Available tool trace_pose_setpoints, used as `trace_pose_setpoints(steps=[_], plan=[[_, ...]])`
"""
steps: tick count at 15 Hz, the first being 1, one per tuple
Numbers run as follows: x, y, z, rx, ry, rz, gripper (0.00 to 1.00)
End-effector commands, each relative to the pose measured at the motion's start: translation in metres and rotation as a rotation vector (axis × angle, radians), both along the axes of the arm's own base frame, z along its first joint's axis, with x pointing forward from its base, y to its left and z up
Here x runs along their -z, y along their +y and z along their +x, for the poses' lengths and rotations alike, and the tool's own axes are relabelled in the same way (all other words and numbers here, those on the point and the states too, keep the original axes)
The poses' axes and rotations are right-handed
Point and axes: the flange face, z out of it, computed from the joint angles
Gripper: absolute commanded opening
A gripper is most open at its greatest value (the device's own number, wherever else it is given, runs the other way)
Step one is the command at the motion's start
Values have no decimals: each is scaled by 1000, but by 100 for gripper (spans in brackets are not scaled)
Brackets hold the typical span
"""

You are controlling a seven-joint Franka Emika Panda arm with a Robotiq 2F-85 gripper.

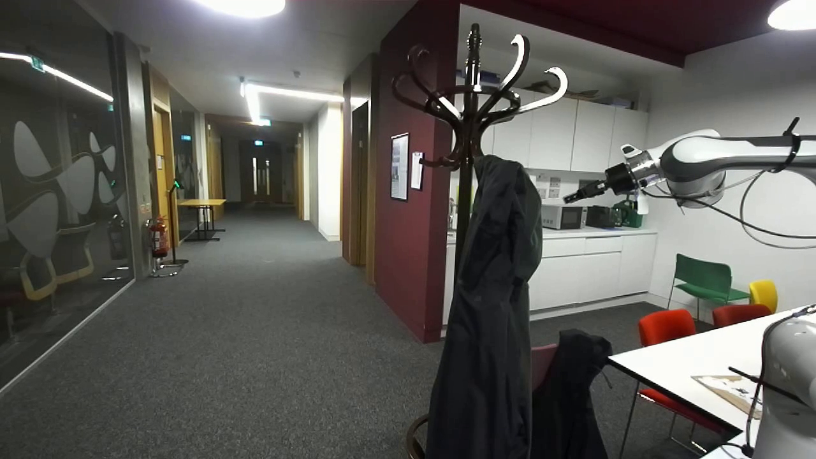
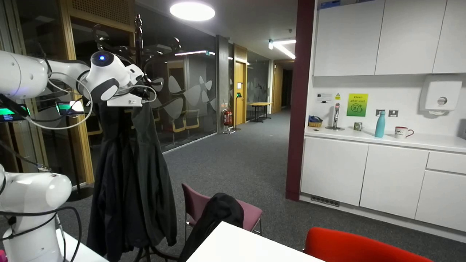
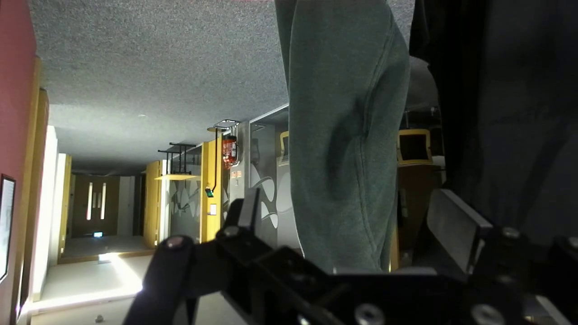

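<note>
Coat stand of glossy dark-brown bent wood (image 1: 470,121) stands upright in both exterior views; flat white worktop (image 2: 437,141) well apart from it. Near-black cloth coat (image 3: 524,113) hangs at the stand, right side of the wrist view. Grey-green cloth garment (image 3: 338,113) hangs beside it, upper fixing hidden. Black two-finger gripper (image 3: 345,205) faces it: jaws spread wide, nothing clamped. Flat grey pads (image 3: 454,230) sit either side of the garment in the wrist view, gaps showing to both edges; can't tell how deep the cloth sits between them. My read on handling: limp cloth will likely swing if nudged, so slow, straight motion, no twist, garment centred. Coat looks just beside one pad, easy snag; bias away from it. Any pinch wants a proper fold, not a skim of surface. Containers, all on the worktop: capped turquoise bottle (image 2: 379,125), contents not visible. Small yellow-brown basket (image 2: 314,124), dark-blue stuff (image 2: 316,119) sticking up in it. White mug with red rim and handle (image 2: 400,132), can't see inside. Small green-patterned cup (image 2: 358,126), inside hidden too.
</note>
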Motion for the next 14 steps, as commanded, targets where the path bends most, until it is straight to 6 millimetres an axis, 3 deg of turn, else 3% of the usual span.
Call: trace_pose_setpoints(steps=[1, 9, 14], plan=[[-1, 0, 0, 0, 1, 0, 100], [-4, 54, 0, -13, -60, -36, 100], [-11, 60, -2, -10, -100, -67, 100]])
